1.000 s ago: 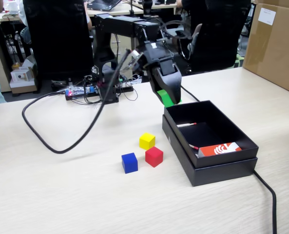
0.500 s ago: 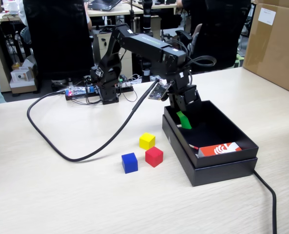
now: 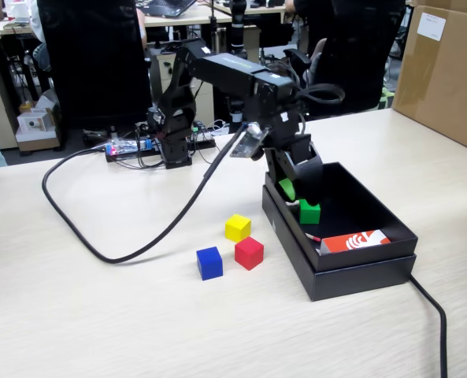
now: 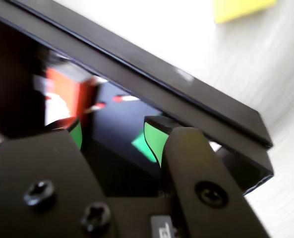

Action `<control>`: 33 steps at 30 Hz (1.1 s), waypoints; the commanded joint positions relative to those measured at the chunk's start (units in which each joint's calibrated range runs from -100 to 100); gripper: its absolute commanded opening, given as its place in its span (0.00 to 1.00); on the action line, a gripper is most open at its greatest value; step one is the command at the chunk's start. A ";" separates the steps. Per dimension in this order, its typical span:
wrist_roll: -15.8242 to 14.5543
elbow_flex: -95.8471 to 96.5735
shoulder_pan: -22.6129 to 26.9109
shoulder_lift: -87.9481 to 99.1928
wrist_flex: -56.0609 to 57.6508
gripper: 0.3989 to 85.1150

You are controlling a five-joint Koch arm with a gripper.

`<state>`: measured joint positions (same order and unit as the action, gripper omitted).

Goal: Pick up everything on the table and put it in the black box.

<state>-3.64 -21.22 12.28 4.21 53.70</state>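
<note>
Pincer (image 3: pixel 290 187) gapes wide over the black box (image 3: pixel 375 216) — green cube (image 3: pixel 309 211) just below, free.

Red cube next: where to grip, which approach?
Top-down on the red cube, jaws across the two faces toward the black box and away from it. The blue cube and yellow cube crowd its other sides, so those faces look clearest. Gripper is open.

An orange-and-white packet (image 3: pixel 354 240) lay beside a thin white pen (image 3: pixel 312 237) with a red tip. A brown cardboard carton (image 3: pixel 444 71) stood at right. A thick black cable (image 3: pixel 91 236) looped across the counter (image 3: pixel 99 315).
</note>
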 commanded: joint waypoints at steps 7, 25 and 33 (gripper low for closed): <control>4.25 -3.98 -7.42 14.21 0.34 0.46; 6.06 1.64 -14.11 -7.59 0.34 0.54; 6.06 -1.71 -14.70 -13.79 0.34 0.52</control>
<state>2.03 -17.02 -2.12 -11.07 53.70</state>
